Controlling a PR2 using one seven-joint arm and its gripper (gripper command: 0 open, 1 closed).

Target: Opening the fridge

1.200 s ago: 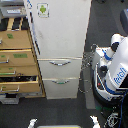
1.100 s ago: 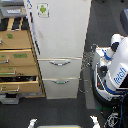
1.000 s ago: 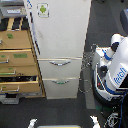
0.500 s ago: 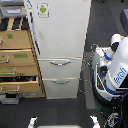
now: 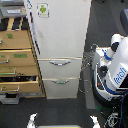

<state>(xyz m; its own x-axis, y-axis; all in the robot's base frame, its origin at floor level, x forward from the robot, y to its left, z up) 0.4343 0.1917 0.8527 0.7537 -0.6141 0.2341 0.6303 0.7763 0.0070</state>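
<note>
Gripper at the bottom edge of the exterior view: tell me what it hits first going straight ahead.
Probably the fridge's bottom drawer: the gripper's two white tips seem to point up the picture at it, with only bare floor between. Depth is unclear.

At the right edge of the frame stands the robot body (image 5: pixel 116 70), a bulky white shell with rounded shoulders and a smooth curved front. A blue band runs across its lower front, and blue lettering, reading "fetch", sits on the white panel above. A white rounded arm segment (image 5: pixel 113 46) with a blue joint rises at its upper left. Thin whitish cables (image 5: pixel 90 60) loop along its left side. The base (image 5: pixel 107 97) is dark.
</note>
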